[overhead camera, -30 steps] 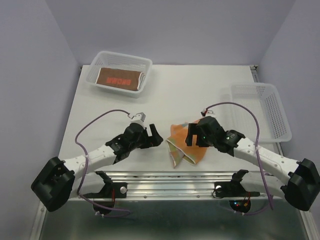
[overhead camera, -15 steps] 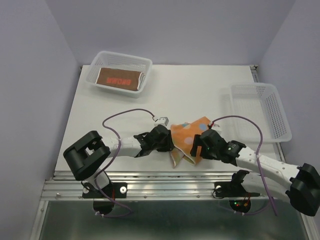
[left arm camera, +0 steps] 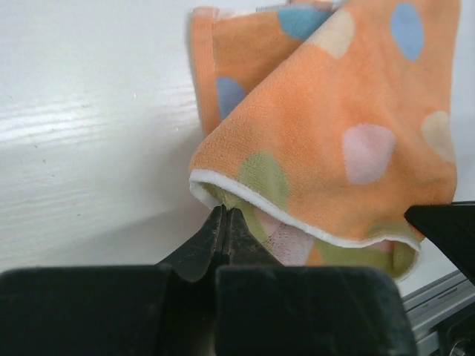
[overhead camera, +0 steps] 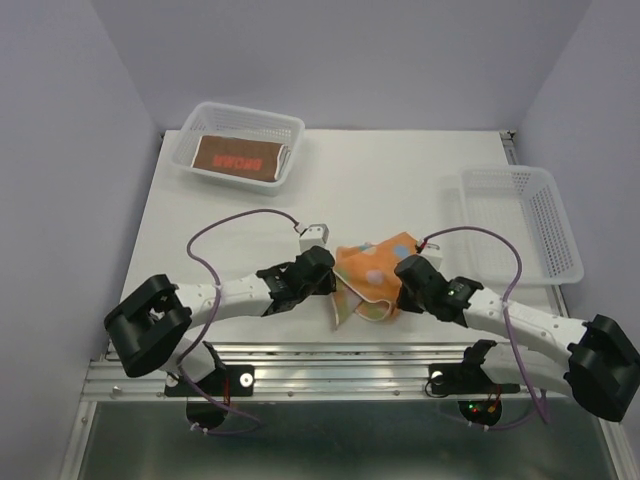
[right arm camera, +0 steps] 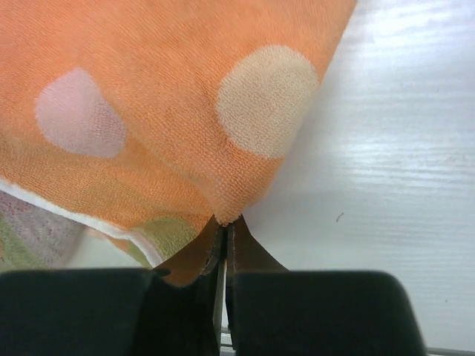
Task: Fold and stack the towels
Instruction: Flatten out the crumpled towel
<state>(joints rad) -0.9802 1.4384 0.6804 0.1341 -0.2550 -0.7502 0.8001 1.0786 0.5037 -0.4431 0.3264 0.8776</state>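
Far-left basket (overhead camera: 245,107): holds brown-red towel (overhead camera: 240,158), folded, apparently the stack's base.
Left gripper (left arm camera: 225,215): pinched shut on orange towel (overhead camera: 372,272), left corner; towel lies near-centre on table (overhead camera: 400,180).
Right gripper (right arm camera: 225,222): pinched shut on the right corner, probably to spread the towel for folding.

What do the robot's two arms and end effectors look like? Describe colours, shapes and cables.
Both the left arm and right arm have white links joined by bulky black joints, with a large black housing at each base. A thin purple cable loops along each arm. The left end effector and right end effector are black, with two fingers tapering to narrow tips.
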